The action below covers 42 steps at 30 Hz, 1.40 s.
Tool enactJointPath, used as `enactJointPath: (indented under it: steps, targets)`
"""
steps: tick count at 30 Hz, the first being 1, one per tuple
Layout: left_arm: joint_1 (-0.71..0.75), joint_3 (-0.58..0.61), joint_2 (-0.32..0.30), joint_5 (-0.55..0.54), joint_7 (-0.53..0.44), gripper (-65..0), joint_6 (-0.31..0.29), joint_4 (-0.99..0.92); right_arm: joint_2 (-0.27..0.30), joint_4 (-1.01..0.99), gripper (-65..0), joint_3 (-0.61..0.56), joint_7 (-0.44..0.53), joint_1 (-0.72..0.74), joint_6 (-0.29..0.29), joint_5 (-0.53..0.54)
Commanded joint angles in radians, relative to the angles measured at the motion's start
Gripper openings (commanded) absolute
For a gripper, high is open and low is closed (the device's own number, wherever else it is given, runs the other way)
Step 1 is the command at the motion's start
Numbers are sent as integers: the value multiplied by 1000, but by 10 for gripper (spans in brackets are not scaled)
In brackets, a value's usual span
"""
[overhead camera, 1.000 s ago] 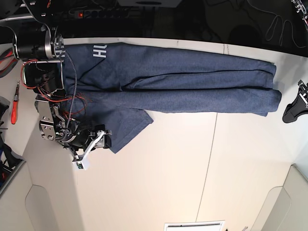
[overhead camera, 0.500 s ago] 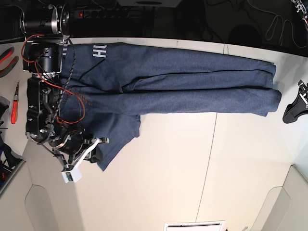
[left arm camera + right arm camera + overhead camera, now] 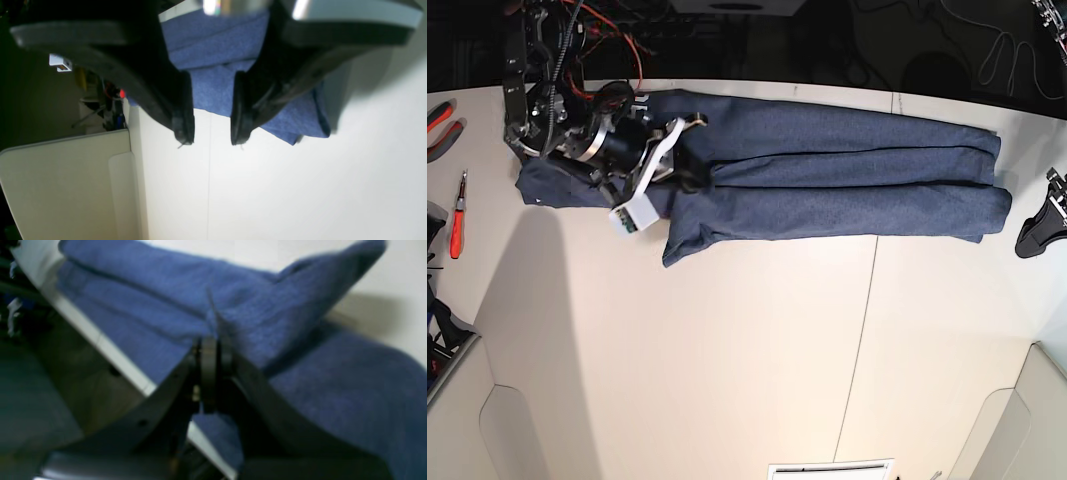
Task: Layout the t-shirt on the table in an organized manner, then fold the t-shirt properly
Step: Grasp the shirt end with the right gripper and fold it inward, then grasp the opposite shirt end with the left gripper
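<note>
The navy t-shirt point(image 3: 827, 170) lies folded into a long band along the far side of the white table point(image 3: 757, 350). No lettering shows. My right gripper point(image 3: 685, 175) hovers over its left part, shut on a pinched ridge of the t-shirt point(image 3: 333, 390); in the right wrist view the right gripper point(image 3: 213, 350) has its jaws pressed together on the cloth. At the right table edge my left gripper point(image 3: 1039, 225) stands just off the shirt's end. The left wrist view shows the left gripper point(image 3: 211, 140) open and holding nothing, with the t-shirt point(image 3: 213, 50) beyond it.
Red-handled pliers point(image 3: 437, 115) and a red screwdriver point(image 3: 457, 225) lie at the left edge. A thin seam point(image 3: 857, 330) crosses the table. White corner panels point(image 3: 517, 430) sit at the near side. Cables and a dark floor lie beyond the far edge.
My right gripper has shut on the sleeve flap at the near left and carried it up toward the far edge. The flap now lies over the shirt and the lettering is covered. The left arm stayed put.
</note>
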Motion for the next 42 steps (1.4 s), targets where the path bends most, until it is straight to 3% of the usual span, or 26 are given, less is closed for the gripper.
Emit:
enactJointPath:
  steps: [1, 9, 11, 13, 20, 25, 30, 35, 42]
  targets:
    - [-11, -6, -28, -27, -11, -426, -9, 15, -2, 19, -650, -19, 31, 2, 5, 22]
    - [-10, -6, -28, -27, -11, -426, -9, 15, -4, 19, -650, -146, 27, -23, 5, -26]
    - [-11, -6, -28, -27, -11, -426, -9, 15, -3, 19, -460, -163, 27, -23, 19, -50]
    - [-11, -6, -28, -27, -11, -426, -9, 15, -3, 19, -361, -169, 27, -23, 19, -62]
    - [-10, -29, -26, -27, -15, -426, -9, 15, -4, 31, -361, -134, 84, -9, 19, -114]
    - [5, -178, -19, -27, -11, -424, -9, 15, -3, 63, -362, -44, 100, -9, 19, -113]
    - [101, -211, -13, -27, -11, -273, -9, 15, -3, 63, -362, 45, 100, -9, 19, -98]
    - [177, -211, 40, -24, -77, -271, -9, 15, -3, 63, -362, 64, 98, -10, 21, -44]
    - [175, -174, 121, 273, -298, -271, -9, 15, -3, 63, -362, 52, 98, -10, 35, -53]
